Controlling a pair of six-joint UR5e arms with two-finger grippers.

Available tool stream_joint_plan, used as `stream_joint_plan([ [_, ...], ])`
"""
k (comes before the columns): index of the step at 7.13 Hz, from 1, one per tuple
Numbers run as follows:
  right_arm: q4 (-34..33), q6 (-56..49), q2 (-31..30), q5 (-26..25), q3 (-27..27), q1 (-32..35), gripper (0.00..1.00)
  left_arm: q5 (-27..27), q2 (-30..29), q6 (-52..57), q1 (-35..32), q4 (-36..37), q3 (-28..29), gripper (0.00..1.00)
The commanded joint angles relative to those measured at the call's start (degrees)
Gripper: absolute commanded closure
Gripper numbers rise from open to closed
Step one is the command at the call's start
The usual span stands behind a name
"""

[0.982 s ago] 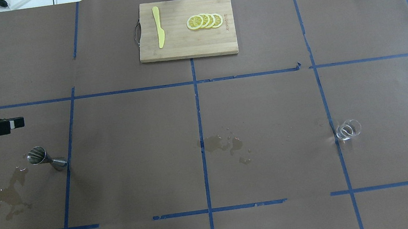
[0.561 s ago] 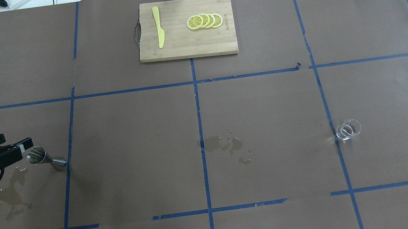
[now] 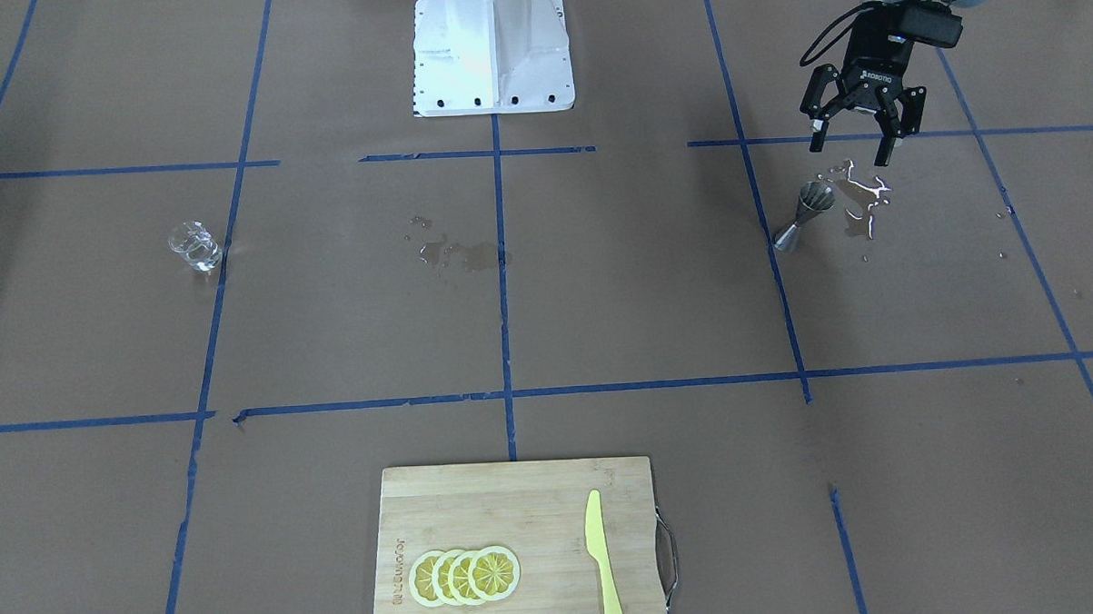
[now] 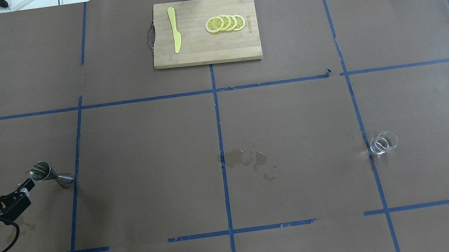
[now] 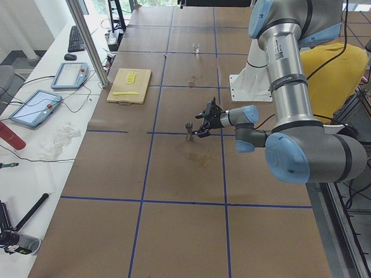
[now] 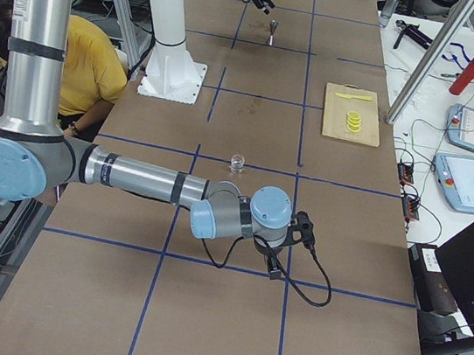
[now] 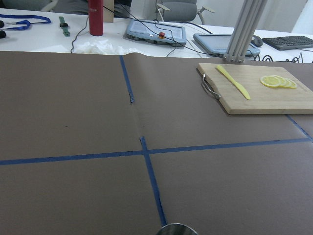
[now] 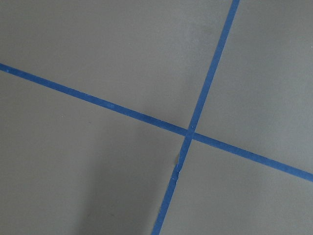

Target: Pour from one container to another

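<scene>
Within the last second the left gripper (image 3: 849, 145), fingers spread, has been swung in just beside the upright steel jigger (image 3: 802, 214), so a grasp seems near, while the clear glass cup (image 3: 195, 246) stands well apart, unpoured, and the right gripper (image 6: 274, 269) is open.

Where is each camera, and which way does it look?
Front-facing: across the table, facing the base; left pincer shows.
Overhead: behind the base, looking down; left pincer shows.
Exterior left: table's end; left arm near.
Exterior right: other end; right arm near.
Left wrist: low, toward cutting board; no body.
Right wrist: down at tape; no body.
Shared by the first two: jigger, glass cup.
</scene>
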Motion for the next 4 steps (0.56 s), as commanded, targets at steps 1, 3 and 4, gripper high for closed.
stream_joint_plan([
  [1, 0.0, 0.1, 0.0, 0.0, -0.1, 0.0, 0.00, 10.8, -5.5, -1.5, 5.1, -2.6, 8.1, 0.04],
  [3, 0.0, 0.1, 0.0, 0.0, -0.1, 0.0, 0.00, 14.7, -8.1, -1.1, 6.9, -3.0, 10.9, 0.06],
  [4, 0.0, 0.1, -0.1, -0.1, -0.2, 0.0, 0.00, 17.0, -13.4, -0.9, 6.9, -3.1, 15.6, 0.09],
])
